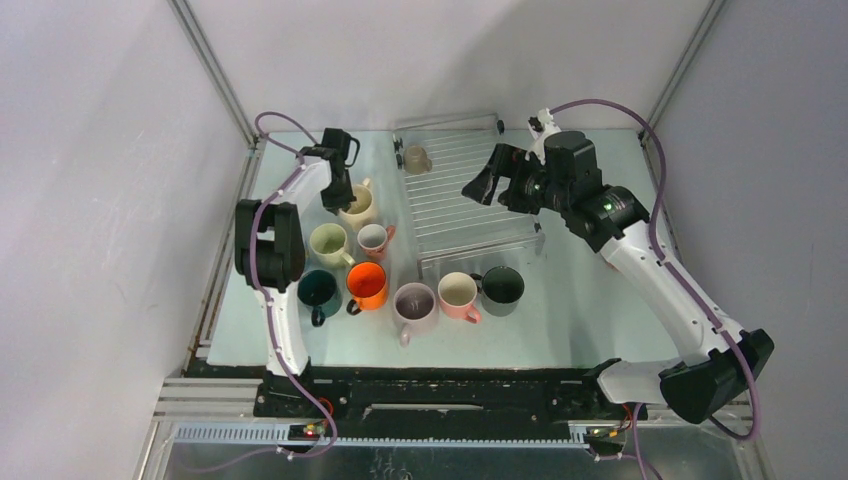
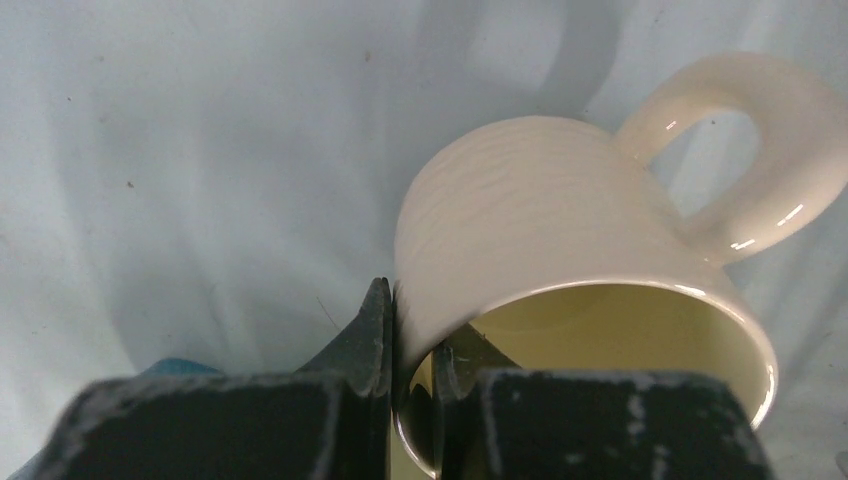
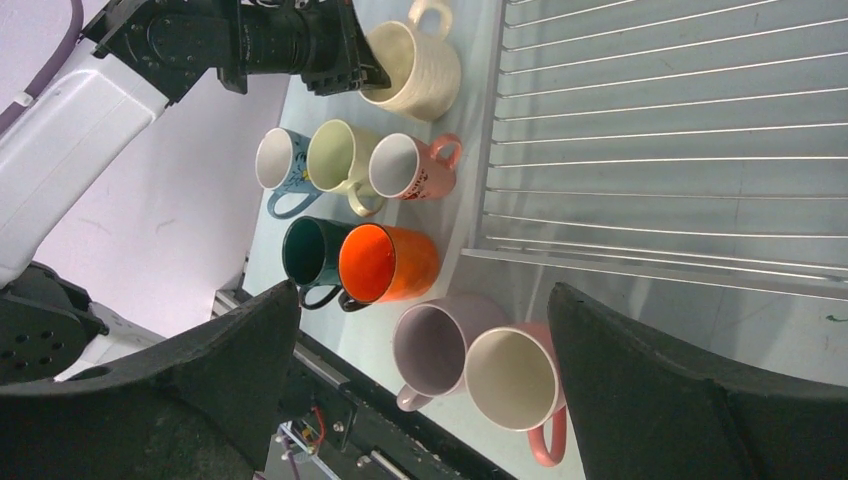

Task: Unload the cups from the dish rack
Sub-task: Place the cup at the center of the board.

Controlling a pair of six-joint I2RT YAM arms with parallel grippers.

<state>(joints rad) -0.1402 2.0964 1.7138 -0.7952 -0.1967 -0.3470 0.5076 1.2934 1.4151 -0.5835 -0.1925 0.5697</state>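
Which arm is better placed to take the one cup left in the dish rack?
Right. The right tool is open and empty over the dish rack, close to the last cup at its far left corner. The left tool is shut on the rim of the cream mug.

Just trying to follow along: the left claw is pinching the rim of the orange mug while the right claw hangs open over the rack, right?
Wrong mug. The left wrist view shows the left claw pinching the rim of the cream mug; the orange mug stands untouched. The rest holds.
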